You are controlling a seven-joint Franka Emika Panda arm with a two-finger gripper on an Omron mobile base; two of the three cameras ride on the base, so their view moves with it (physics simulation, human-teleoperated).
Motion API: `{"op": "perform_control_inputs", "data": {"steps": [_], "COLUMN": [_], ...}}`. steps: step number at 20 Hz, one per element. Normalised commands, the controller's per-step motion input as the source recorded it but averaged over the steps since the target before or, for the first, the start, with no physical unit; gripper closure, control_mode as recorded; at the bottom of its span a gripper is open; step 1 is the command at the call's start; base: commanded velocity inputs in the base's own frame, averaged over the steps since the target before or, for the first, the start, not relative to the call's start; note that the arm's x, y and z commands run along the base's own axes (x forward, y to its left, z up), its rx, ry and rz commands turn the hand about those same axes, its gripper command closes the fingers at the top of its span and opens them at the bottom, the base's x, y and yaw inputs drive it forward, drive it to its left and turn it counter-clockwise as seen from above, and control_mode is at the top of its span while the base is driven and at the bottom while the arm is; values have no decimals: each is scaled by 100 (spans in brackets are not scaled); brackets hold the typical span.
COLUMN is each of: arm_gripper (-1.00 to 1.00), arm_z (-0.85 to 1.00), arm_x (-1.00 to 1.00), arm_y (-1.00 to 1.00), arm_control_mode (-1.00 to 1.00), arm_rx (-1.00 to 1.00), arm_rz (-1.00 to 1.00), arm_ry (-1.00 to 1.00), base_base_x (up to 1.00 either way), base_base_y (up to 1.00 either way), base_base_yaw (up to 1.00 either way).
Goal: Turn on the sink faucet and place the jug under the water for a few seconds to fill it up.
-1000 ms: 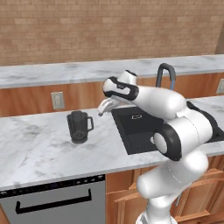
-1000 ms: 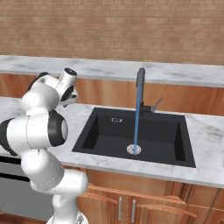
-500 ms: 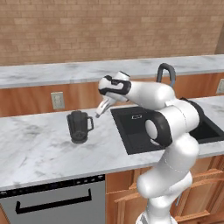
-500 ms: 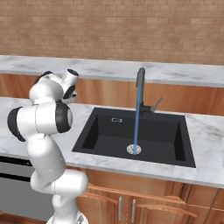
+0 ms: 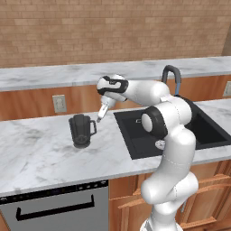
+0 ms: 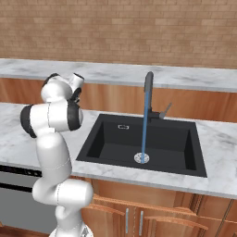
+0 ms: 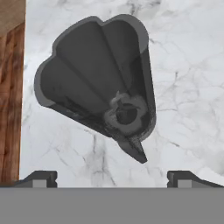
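Hand view showed the jug (image 7: 98, 78), judged rigid, empty and light, at twelve o'clock of the wide-spread gripper (image 7: 113, 175), its handle (image 7: 133, 148) offering the likeliest hold.

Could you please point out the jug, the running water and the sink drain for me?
jug (image 5: 80, 131): left base view, on its dark side wall.
water (image 6: 145, 125): right base view, midway down the blue stream.
drain (image 6: 141, 158): right base view, on the round silver plate.
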Motion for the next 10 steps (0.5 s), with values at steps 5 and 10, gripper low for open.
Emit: {"op": "perform_control_inputs", "data": {"steps": [5, 10], "arm_gripper": [-100, -100], "arm_z": [-44, -22], "arm_x": [6, 8], "arm_y": [16, 7], "arm_control_mode": [-100, -100], "arm_rx": [2, 15], "arm_rz": [15, 12], "arm_ry": [4, 0], "base_base_x": [0, 0], "base_base_y": [0, 0], "base_base_yaw": [0, 0]}}
